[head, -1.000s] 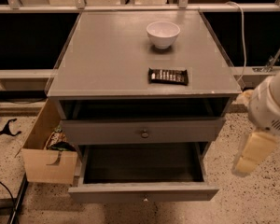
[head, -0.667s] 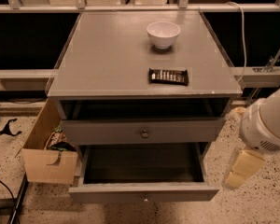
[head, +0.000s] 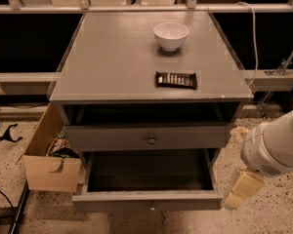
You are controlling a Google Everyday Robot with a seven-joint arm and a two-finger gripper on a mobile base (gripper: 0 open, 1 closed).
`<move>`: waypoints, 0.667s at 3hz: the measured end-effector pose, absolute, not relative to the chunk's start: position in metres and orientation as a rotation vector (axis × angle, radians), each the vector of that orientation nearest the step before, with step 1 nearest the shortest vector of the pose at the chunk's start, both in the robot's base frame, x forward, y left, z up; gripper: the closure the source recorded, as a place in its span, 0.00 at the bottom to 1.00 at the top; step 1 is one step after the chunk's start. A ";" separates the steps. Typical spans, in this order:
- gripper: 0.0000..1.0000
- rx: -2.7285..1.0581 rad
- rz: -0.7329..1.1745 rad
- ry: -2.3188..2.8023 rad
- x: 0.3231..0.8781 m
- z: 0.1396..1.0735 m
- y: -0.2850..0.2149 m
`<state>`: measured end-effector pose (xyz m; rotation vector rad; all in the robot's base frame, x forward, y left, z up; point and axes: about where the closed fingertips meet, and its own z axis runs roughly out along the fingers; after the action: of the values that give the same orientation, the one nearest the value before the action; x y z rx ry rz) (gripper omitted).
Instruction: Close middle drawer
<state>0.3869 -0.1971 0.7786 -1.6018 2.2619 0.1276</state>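
1. The middle drawer (head: 136,200) is pulled well out of the grey cabinet (head: 112,67). Its dark inside is open to view, and its shallow front panel is the part nearest the camera, low in the view. A small round knob (head: 151,208) sits at the centre of that front.
2. Its long axis runs left to right across the view. I judge that closing it means travel straight away from the camera, into the cabinet.
3. The gripper (head: 237,195) hangs at the lower right on the white arm (head: 276,147). It is just beside the right end of the drawer front, at about the same height and angled down towards the floor. It is fully open, and nothing shows in its hold.
4. The key relation is that the drawer front lies to the left of the gripper in the view. The gripper is off the panel's end rather than in front of its face. It likely has to come round to the camera side of the panel, somewhere near the knob, before it can push inward.
5. The top drawer (head: 112,138), with its bigger knob (head: 151,140), sits above and further back, out of the push path.
6. A white bowl (head: 171,35) and a dark wrapped snack bar (head: 176,79) rest on the cabinet top. A cardboard box (head: 51,174) stands against the cabinet's left side, well apart from the gripper.
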 end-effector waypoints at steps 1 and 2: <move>0.00 -1.602 0.128 2.262 0.387 0.779 -0.197; 0.00 -1.600 0.170 2.250 0.378 0.748 -0.193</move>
<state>0.3779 -0.1932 0.7478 -1.5997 2.2496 0.1700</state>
